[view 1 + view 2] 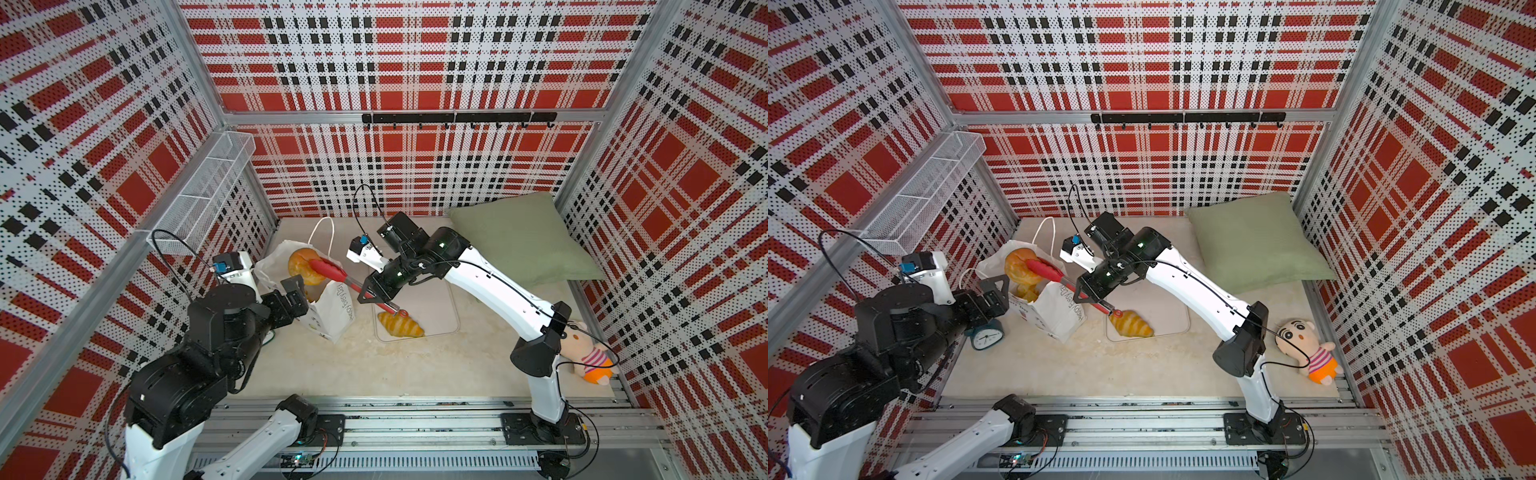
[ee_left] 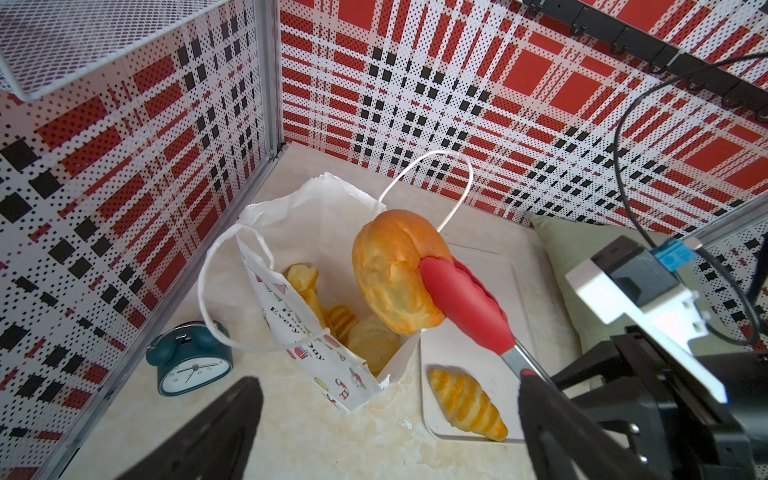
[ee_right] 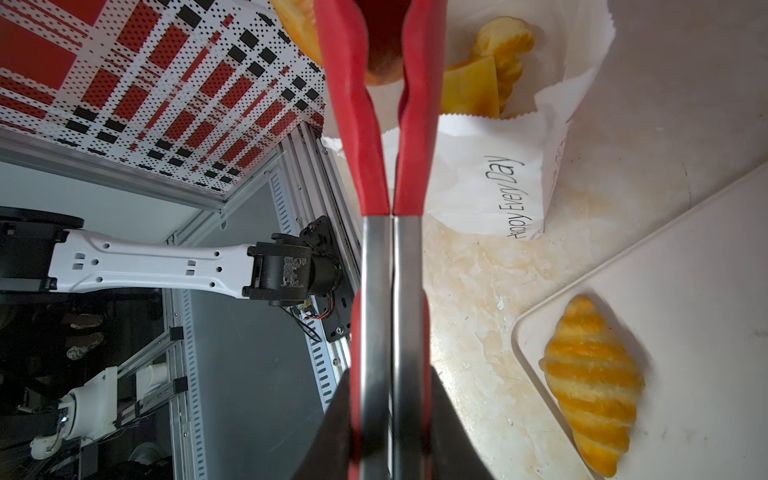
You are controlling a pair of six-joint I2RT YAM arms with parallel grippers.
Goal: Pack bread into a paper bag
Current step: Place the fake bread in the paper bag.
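I am in the step of putting one bread into the bag. My right gripper (image 1: 374,293) is closed around the metal handles of the tongs (image 2: 465,307) and presses them together. The red tips of the tongs pinch the round bun (image 2: 390,270) by one side. The bun hangs in the air above the open mouth of the paper bag (image 1: 332,316), more to the far side of the opening. The bag stands on the table near the left wall, and its mouth is wide and a little crumpled. Inside it I see several other breads (image 2: 361,336) lying low, so most of the packing looks finished. One croissant (image 1: 401,325) is not yet packed. It lies on the near corner of the white tray (image 1: 436,307), just under the back end of the tongs and beside the bag.

My left gripper (image 1: 296,291) is fully open and holds nothing. It waits at the near rim of the bag. In the left wrist view the bag lies ahead between the two fingers, but I cannot say surely if a finger touches the paper.

The next move, I think, needs care. The bun is wide compared with the opening, so I should bring it lower and more to the centre of the mouth, and only then loosen my right grip so the tongs spring open and the bun falls in. If I let it go too high, it may hit the rim and tip the bag. After that, the croissant will be the next one to take.
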